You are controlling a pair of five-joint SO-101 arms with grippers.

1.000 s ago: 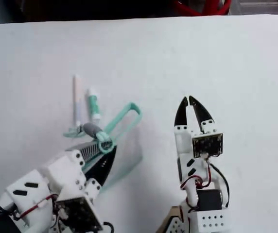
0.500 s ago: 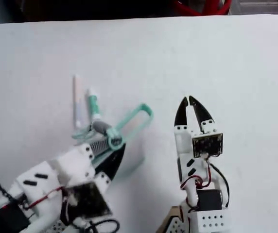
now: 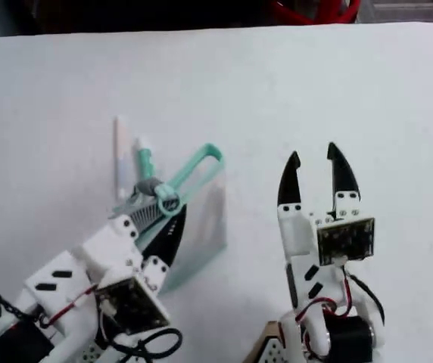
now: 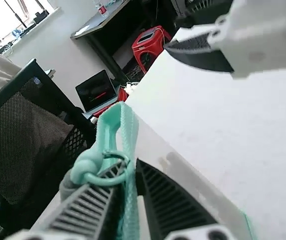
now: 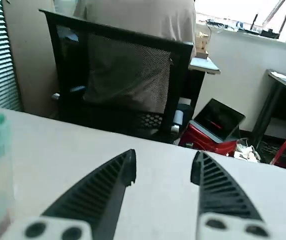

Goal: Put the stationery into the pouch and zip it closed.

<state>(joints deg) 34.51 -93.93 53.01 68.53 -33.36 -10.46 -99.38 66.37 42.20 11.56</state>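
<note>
By the front edge of the tabletop, my left tool pinches the pouch by its zip pull; my right tool gapes empty beside it. Beyond lie the pens, unloaded. Next, I judge: brace pouch, draw zip open.

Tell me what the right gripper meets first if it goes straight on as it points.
The way looks free: the right gripper, jaws open, points across bare table toward its far edge. The pouch lies off to one side, outside that line. The gripper's height is unclear.
</note>
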